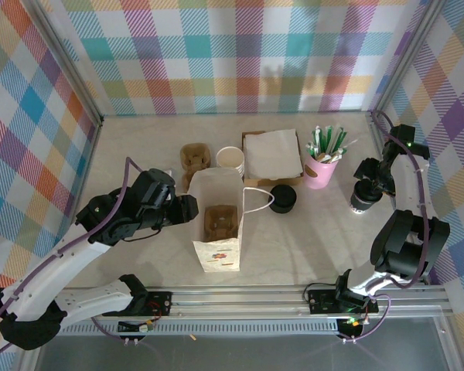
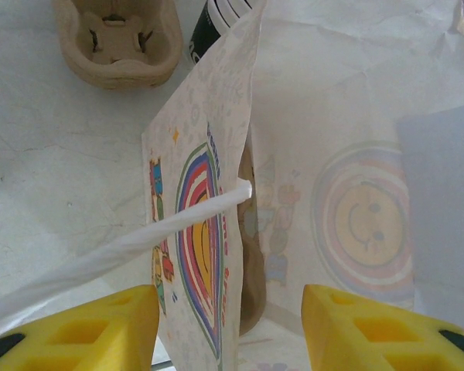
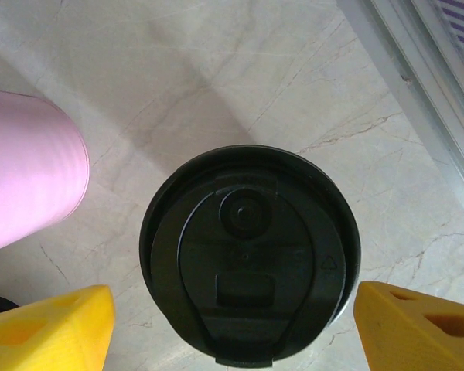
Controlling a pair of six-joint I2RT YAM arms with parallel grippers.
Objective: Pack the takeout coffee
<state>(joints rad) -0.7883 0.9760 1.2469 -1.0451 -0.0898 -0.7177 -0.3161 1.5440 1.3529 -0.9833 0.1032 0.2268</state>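
The takeout coffee (image 1: 363, 199), a dark cup under a round black lid (image 3: 250, 255), stands on the table at the right. My right gripper (image 1: 365, 185) hangs over it, open, its yellow fingers (image 3: 54, 332) on either side of the lid (image 3: 233, 325) with small gaps showing. At the table's middle a white paper bag (image 1: 216, 251) stands open with a brown cup carrier (image 1: 221, 221) inside. My left gripper (image 1: 187, 209) sits at the bag's left wall, open; the printed wall (image 2: 209, 201) and a white handle (image 2: 139, 239) pass between its fingers (image 2: 230, 325) unclamped.
A spare carrier (image 1: 194, 158), lidless white cups (image 1: 230, 158), a box of napkins (image 1: 271, 157) and a stack of black lids (image 1: 282, 199) lie behind the bag. A pink cup of straws (image 1: 321, 170) stands just left of the coffee. The right wall's rail (image 3: 417, 69) is close.
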